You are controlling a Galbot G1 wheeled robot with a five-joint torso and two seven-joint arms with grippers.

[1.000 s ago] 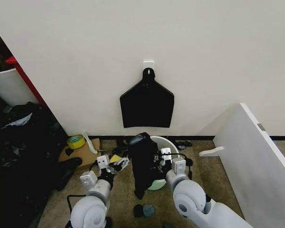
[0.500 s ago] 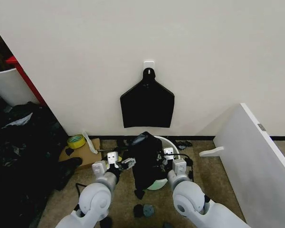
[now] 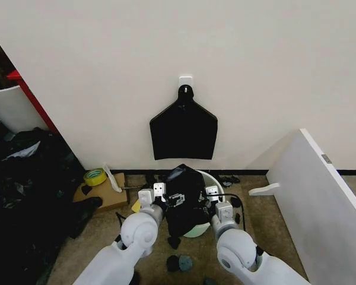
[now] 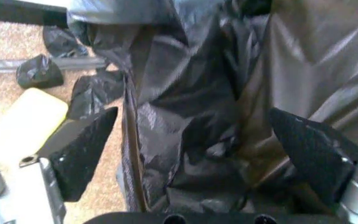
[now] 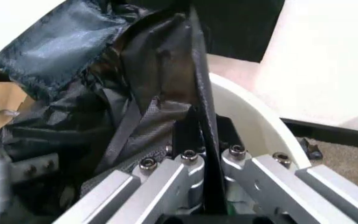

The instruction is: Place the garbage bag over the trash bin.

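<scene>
The garbage bag [image 3: 183, 199] hangs as a crumpled black bundle over the near left side of the white trash bin [image 3: 215, 177]. In the head view my left gripper [image 3: 169, 199] is against the bag's left side and my right gripper [image 3: 203, 200] against its right. The left wrist view has my left gripper [image 4: 195, 154] open, its black pads [image 4: 82, 149] wide apart with wrinkled bag [image 4: 197, 107] between them. My right gripper [image 5: 195, 142] is shut on a thin edge of the bag [image 5: 135, 93], just above the bin's rim [image 5: 253, 121].
A flat black bundle of bags [image 3: 184, 127] hangs from a wall hook behind the bin. A white board [image 3: 320, 202] leans at the right. On the left lie a yellow tape roll [image 3: 95, 176], cardboard [image 3: 107, 195] and a dark pile [image 3: 24, 178]. Black scraps [image 3: 179, 261] litter the near floor.
My left arm has swung right, from beside the bag up against it. The bag's long hanging tail has drawn up into a shorter, wider bundle. The right arm has hardly moved.
</scene>
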